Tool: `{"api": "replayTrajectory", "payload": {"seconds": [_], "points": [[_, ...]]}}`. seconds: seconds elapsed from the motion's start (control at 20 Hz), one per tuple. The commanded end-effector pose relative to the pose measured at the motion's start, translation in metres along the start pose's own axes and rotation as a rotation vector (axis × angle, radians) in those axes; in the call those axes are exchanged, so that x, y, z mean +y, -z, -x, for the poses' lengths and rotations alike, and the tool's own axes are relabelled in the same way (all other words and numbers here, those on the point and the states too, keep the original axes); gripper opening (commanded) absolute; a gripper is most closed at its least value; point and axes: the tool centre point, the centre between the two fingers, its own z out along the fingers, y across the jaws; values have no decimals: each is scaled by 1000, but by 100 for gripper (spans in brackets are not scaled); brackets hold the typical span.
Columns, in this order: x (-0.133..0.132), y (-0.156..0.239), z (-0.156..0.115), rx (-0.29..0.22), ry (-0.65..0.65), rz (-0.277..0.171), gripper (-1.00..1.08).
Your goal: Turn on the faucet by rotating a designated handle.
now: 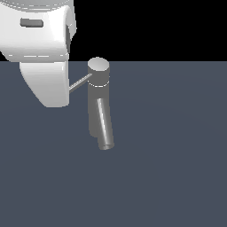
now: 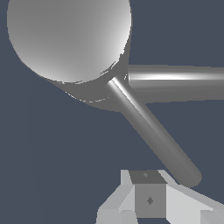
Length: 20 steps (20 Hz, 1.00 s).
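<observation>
The faucet (image 1: 98,103) is a grey upright cylinder with a lighter round cap (image 1: 98,64) and a slanted spout (image 1: 105,126) pointing toward the camera. Its handle (image 1: 80,83), a thin rod, juts from the cap toward the exterior view's left, and its far end meets the big white arm (image 1: 44,53). In the wrist view the cap (image 2: 68,39) fills the upper left of the picture, with the spout (image 2: 179,81) and the handle (image 2: 153,133) branching off it. My gripper (image 2: 148,199) sits close beside the handle's free end, its fingers together with no gap showing. Contact cannot be made out.
The faucet stands alone on a flat dark blue-grey floor (image 1: 168,168). The white arm body covers the upper left of the exterior view and hides the gripper there.
</observation>
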Motion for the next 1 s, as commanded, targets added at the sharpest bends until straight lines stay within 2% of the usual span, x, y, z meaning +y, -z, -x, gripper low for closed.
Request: {"api": "replayTrajectory", "payload": {"seconds": [0.0,0.95], "points": [[6,-1,-13,13,-22,4,-100],[25,-1,-27,14,-25,7,-100]]}}
